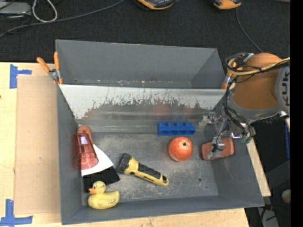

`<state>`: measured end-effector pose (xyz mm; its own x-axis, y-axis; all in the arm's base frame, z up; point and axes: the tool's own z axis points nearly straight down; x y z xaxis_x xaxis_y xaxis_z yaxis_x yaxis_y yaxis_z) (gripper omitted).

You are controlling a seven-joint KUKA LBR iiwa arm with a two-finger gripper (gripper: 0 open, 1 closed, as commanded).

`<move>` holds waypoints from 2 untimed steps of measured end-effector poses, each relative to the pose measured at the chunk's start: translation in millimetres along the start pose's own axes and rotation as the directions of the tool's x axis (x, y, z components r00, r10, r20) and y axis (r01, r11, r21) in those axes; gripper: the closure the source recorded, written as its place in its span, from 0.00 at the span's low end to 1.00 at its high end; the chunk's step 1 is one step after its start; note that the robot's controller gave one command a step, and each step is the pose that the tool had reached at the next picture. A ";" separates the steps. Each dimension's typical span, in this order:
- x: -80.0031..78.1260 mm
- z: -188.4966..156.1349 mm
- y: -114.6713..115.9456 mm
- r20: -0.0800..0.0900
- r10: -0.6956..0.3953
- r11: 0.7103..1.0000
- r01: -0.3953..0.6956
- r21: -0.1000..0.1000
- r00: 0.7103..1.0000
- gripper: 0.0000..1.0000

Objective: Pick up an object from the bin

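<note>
Camera view puts the claw [218,144] low at the right side of the bin [142,74], over a reddish-brown block [228,149] that lies directly beneath it and perhaps touches it. The block's long axis runs roughly across the view. Whether the claw is open or closed, or grips anything, I cannot tell. An orange ball [180,149] sits near the claw's left, apart from the block.

At the 3 o'clock side of the bin [142,70], the arm [253,91] has its jaws low over a reddish-brown block [227,149]. An orange-red ball [180,149] lies near the block at its 9 o'clock. A blue brick [176,128] lies at the ball's 12. A yellow duck [102,196] sits at the bin's 7 o'clock.
</note>
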<state>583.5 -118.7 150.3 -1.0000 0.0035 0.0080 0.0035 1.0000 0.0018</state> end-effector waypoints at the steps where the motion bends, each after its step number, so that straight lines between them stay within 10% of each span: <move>1: -1.7 -4.6 0.4 0.007 -0.002 1.000 0.002 0.001 1.000 0.00; 2: -20.8 -19.4 -2.1 0.007 -0.084 0.996 0.084 0.001 0.996 0.00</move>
<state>604.4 -121.0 169.5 -0.9967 -0.0806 0.0006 -0.0806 0.9967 0.0012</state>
